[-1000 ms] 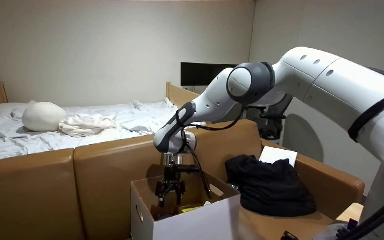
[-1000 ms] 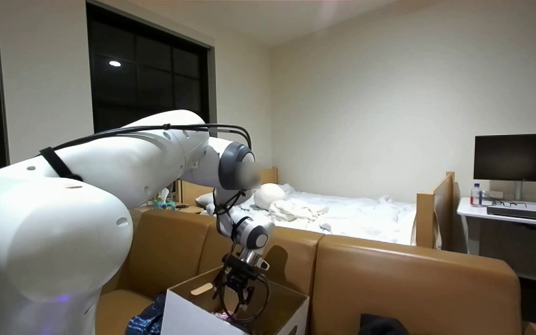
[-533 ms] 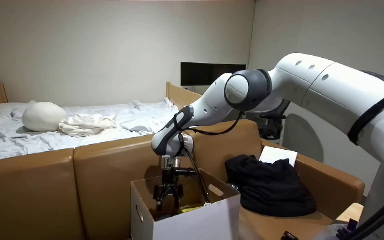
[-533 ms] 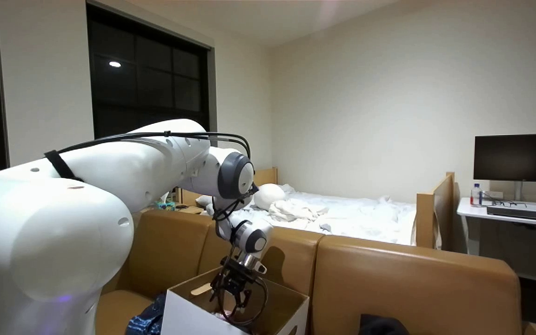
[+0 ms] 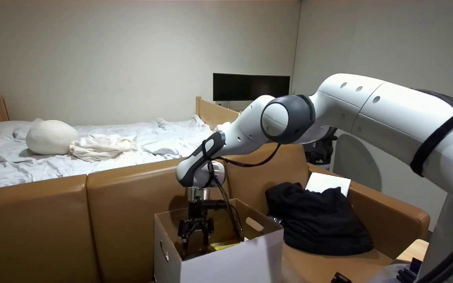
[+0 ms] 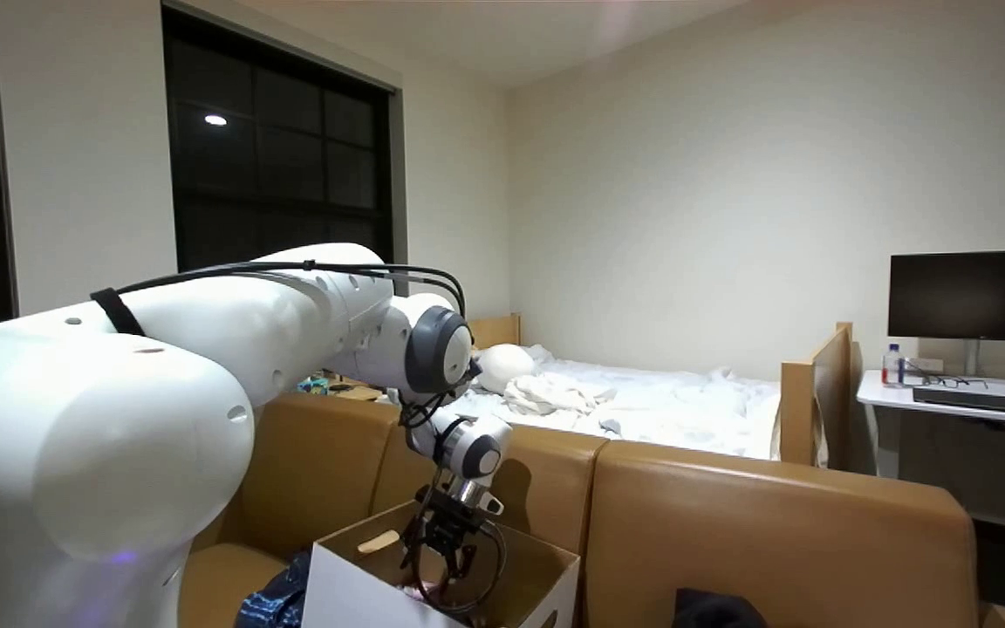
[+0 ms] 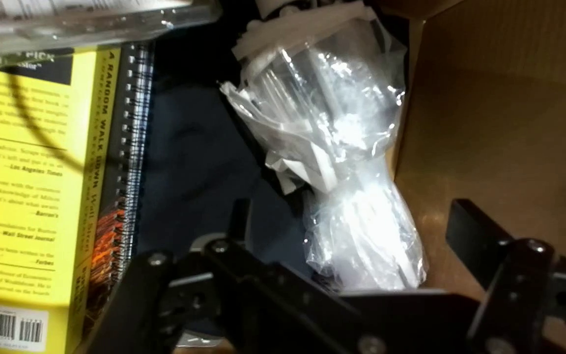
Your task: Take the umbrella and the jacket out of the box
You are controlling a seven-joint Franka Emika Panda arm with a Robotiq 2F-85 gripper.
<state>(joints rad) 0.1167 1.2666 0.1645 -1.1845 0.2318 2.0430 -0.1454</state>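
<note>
The white cardboard box (image 5: 230, 259) with a brown inside stands on the brown sofa; it also shows in an exterior view (image 6: 363, 597). My gripper (image 5: 196, 241) is open and reaches down inside it, also seen in an exterior view (image 6: 454, 563). In the wrist view the fingers (image 7: 352, 221) stand apart above a white thing wrapped in clear plastic (image 7: 361, 231), with nothing held. Dark navy material (image 7: 194, 162) lies left of that thing. I cannot make out an umbrella. A black cloth bundle (image 5: 317, 220), possibly the jacket, lies on the sofa beside the box.
In the box are a yellow book (image 7: 22, 196), a spiral notebook (image 7: 133, 123) and a clear plastic package (image 7: 91, 22). The box wall (image 7: 499, 137) is close to the right finger. Blue patterned cloth (image 6: 276, 597) lies beside the box. The sofa back (image 5: 132, 220) stands behind it.
The arm has come down and my gripper is lower inside the box, shifted slightly to one side. The gripper stays open. The objects have not visibly moved.
</note>
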